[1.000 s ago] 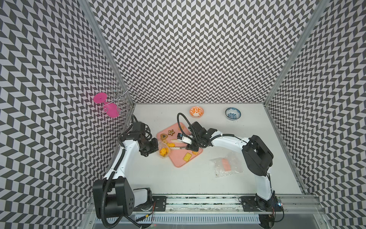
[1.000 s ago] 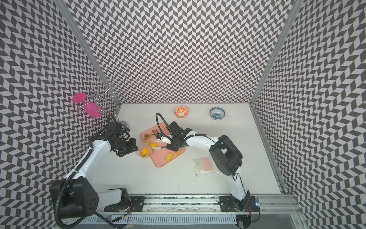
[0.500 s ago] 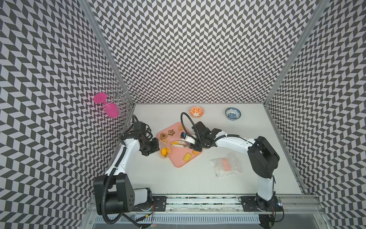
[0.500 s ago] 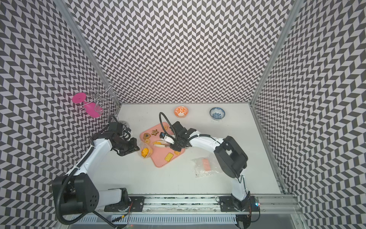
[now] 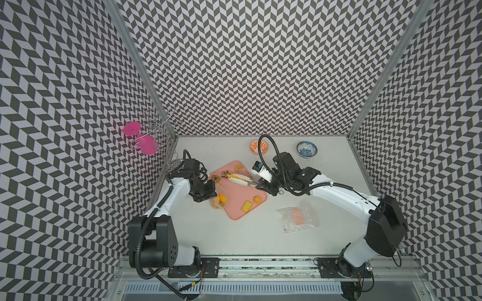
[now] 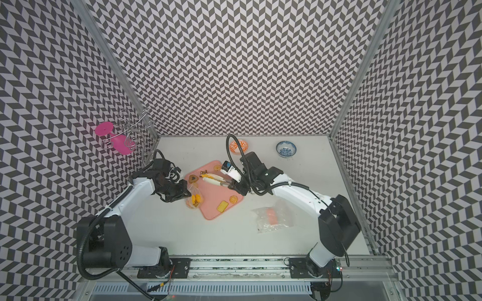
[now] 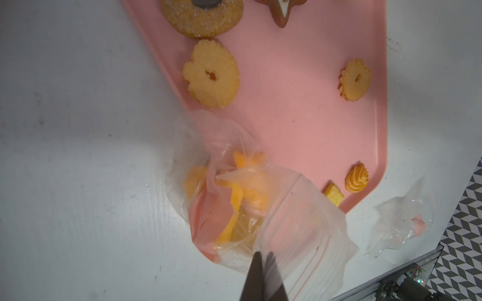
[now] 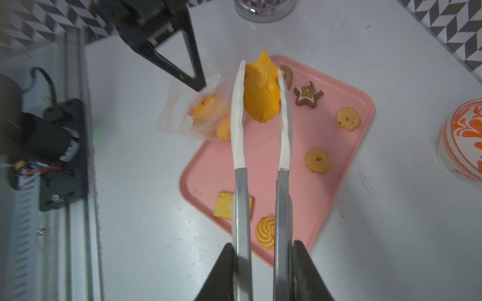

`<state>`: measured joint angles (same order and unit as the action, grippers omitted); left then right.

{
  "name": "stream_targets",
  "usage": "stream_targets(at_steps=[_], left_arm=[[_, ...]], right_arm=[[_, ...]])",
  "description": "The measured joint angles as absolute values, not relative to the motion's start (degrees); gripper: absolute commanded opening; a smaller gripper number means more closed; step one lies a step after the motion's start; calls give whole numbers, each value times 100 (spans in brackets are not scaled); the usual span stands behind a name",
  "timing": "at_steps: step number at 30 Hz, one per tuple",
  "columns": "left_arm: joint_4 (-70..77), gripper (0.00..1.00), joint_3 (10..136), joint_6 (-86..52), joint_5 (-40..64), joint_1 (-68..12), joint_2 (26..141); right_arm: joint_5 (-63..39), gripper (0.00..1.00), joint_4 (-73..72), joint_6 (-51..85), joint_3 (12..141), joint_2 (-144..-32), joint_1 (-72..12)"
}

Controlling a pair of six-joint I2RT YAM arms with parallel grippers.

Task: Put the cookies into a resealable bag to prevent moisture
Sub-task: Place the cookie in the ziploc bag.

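One pink tray (image 8: 208,166) carries seven loose cookies (image 8: 348,118): one star (image 8: 308,94), one square cracker (image 8: 224,204), one swirl (image 8: 264,232), three ringed rounds (image 8: 317,160), one dark-centred round (image 7: 182,20). One fish cookie (image 8: 260,96) sits in one pair of tongs (image 8: 238,146). Two clear bags: a loose bag (image 5: 298,216) and a held bag (image 7: 300,221) at the left fingers (image 7: 254,281), its orange cookies (image 7: 250,192) too bunched to count. Two bowls: orange bowl (image 5: 258,147), blue bowl (image 5: 307,149).

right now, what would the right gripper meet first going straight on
The right gripper's tongs, gripping a fish cookie, lead: over the tray's end, beside the bag, probably into the left arm; height unclear.
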<state>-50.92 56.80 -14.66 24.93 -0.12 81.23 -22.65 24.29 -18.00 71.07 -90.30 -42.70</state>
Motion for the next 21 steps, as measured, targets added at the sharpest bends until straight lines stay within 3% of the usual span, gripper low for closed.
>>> stream_targets(at_steps=[9,21], left_arm=[[-5002,0,5734,-1487,2574,-25,8169],[-5022,0,5734,-1490,2536,3,8051]], right_arm=[[-2923,26,2119,-827,6847,-9135,-4587],[-2934,32,2519,-676,7352,-9850,-4814]])
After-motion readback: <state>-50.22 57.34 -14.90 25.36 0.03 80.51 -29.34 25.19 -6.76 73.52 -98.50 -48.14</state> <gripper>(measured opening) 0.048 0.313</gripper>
